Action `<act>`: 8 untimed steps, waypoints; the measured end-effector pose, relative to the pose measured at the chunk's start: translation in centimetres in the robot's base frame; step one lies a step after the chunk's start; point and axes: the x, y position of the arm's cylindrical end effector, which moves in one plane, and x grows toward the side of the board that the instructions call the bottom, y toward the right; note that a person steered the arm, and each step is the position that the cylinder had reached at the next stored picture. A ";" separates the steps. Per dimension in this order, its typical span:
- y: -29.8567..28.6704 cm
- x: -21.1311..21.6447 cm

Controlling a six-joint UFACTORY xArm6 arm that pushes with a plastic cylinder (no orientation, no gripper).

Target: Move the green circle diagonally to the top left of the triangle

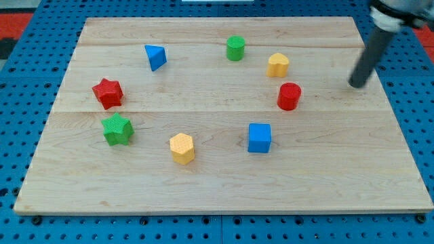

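The green circle [235, 48] stands near the view's top, a little right of the middle. The blue triangle [155, 57] lies to its left, near the top left. My tip [356, 85] is at the view's right side of the board, well right of the green circle and right of the red cylinder [289, 96]. It touches no block.
A yellow heart [277, 65] sits right of the green circle. A red star [107, 93] and a green star [116, 129] are at the left. A yellow hexagon [182, 148] and a blue cube [259, 137] lie lower down. The wooden board [217, 190] rests on a blue pegboard.
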 end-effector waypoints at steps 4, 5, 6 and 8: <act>-2.6 -3.9; -2.0 -3.7; -7.0 -4.9; -28.8 -8.6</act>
